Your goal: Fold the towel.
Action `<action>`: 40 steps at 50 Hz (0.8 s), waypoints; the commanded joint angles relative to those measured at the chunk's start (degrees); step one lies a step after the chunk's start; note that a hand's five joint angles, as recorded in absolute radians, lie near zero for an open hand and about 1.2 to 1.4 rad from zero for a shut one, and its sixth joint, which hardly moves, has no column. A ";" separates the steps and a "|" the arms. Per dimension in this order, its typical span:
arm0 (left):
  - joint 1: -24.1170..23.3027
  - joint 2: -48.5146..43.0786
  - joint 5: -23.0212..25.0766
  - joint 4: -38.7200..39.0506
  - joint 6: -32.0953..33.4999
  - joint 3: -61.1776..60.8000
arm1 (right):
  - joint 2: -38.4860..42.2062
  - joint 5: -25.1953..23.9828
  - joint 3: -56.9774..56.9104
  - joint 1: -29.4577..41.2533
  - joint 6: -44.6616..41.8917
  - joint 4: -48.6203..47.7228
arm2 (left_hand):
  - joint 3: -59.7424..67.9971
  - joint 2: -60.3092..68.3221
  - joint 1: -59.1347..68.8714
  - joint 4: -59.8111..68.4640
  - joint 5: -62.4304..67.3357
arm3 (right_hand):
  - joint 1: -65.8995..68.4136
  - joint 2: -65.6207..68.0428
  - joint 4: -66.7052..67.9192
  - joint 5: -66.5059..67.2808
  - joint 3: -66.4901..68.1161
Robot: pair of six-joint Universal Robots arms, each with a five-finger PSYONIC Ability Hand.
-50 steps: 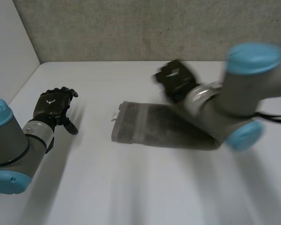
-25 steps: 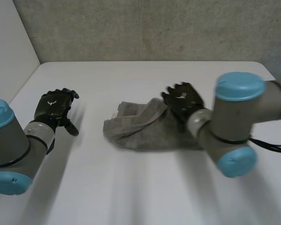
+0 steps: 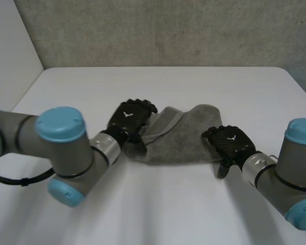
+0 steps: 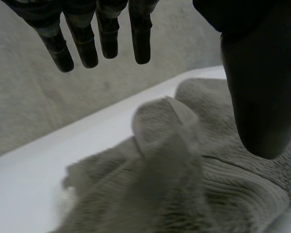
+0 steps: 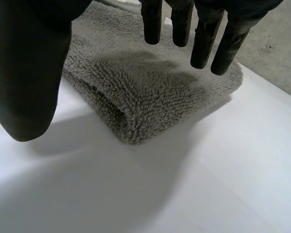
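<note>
The grey towel [image 3: 186, 137] lies rumpled and bunched in the middle of the white table, with one flap turned up on its left part. My left hand [image 3: 130, 116] hovers over the towel's left end, fingers straight and apart from the thumb. In the left wrist view the fingers [image 4: 103, 38] hang above the crumpled towel [image 4: 184, 170] without holding it. My right hand [image 3: 227, 143] sits at the towel's right end, open. In the right wrist view its fingers [image 5: 202, 39] are straight above the thick folded edge of the towel [image 5: 145, 92].
The white table [image 3: 158, 209] runs wide on all sides of the towel. A grey wall [image 3: 168, 30] closes the far edge. Both arms lie low over the table, one on each side of the towel.
My left arm has swung in from the far left to the towel's left end. My right hand has come down from above the towel's right part to its right end and opened. The flat strip is now bunched.
</note>
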 commanded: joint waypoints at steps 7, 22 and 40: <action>-0.64 -12.68 -8.96 -4.06 0.19 16.36 | 0.12 0.24 3.04 0.71 0.04 -6.69 | -1.12 -0.82 -1.52 -1.25 -0.12 | 3.36 2.79 1.92 3.32 2.37; 3.57 -13.75 -13.63 -4.24 0.02 16.12 | 1.97 0.16 2.77 0.80 -0.05 -8.44 | -1.29 -0.99 -1.69 -1.42 -0.28 | 13.94 13.37 12.50 13.90 12.95; 7.18 -8.66 -19.52 -4.59 -0.25 5.66 | 3.37 0.59 2.78 0.88 -0.14 -11.35 | -2.30 -2.00 -2.70 -2.43 -1.29 | 35.13 34.56 33.69 35.10 34.14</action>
